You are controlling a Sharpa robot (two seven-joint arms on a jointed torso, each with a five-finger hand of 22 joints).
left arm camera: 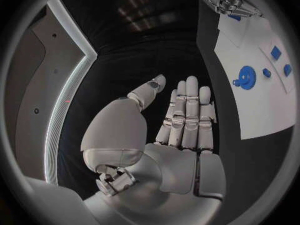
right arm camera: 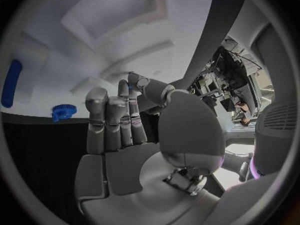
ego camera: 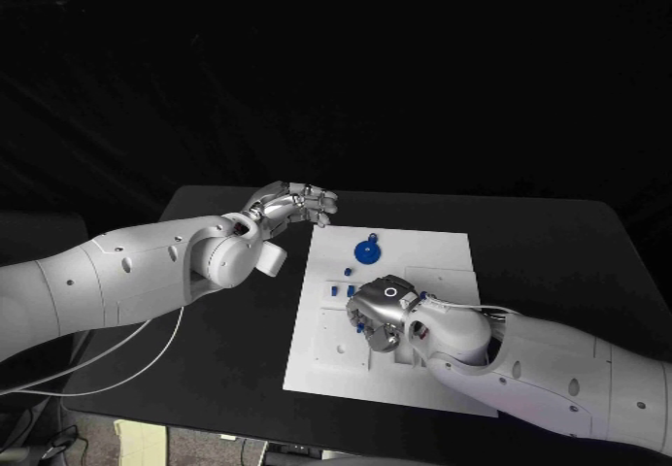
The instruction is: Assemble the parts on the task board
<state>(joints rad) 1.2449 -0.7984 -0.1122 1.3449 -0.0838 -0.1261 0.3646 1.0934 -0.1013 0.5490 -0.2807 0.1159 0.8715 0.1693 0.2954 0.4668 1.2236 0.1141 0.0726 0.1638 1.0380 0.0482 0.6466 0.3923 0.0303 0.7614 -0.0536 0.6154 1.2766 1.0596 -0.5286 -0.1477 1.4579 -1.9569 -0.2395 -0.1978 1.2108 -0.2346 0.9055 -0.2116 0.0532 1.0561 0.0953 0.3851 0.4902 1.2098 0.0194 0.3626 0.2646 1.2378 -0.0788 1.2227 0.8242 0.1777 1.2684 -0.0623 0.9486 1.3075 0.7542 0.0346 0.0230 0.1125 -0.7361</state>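
Observation:
The white task board lies mid-table. A round blue part rests near its far edge, with small blue pieces beside it. My right hand hovers over the board's middle; in the right wrist view its thumb meets a fingertip on a sliver of blue, a small blue part. My left hand floats off the board's far left corner, fingers partly curled, holding nothing. The left wrist view shows that hand empty, with the board and round part beyond.
A blue toothed knob and a long blue piece lie on the board in the right wrist view. Black table surrounds the board. A white cable trails along the table's left side.

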